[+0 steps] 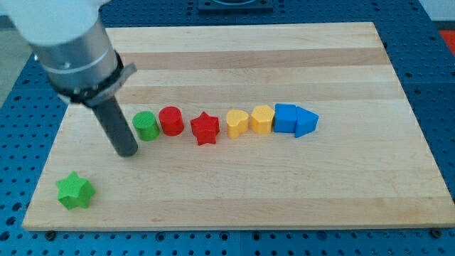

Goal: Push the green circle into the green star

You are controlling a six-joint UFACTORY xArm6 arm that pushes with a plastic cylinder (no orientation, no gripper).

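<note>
The green circle (146,125) stands left of centre on the wooden board (234,185), at the left end of a row of blocks, touching the red circle (171,120). The green star (75,190) lies alone near the board's bottom left corner. My tip (127,151) rests on the board just left of and slightly below the green circle, close to it; contact cannot be told. The green star is below and left of my tip.
The row continues to the right: a red star (205,128), a yellow heart-like block (237,122), a yellow hexagon-like block (261,119), a blue cube (285,117) and a blue triangle (306,122). The arm's grey body (71,43) fills the top left.
</note>
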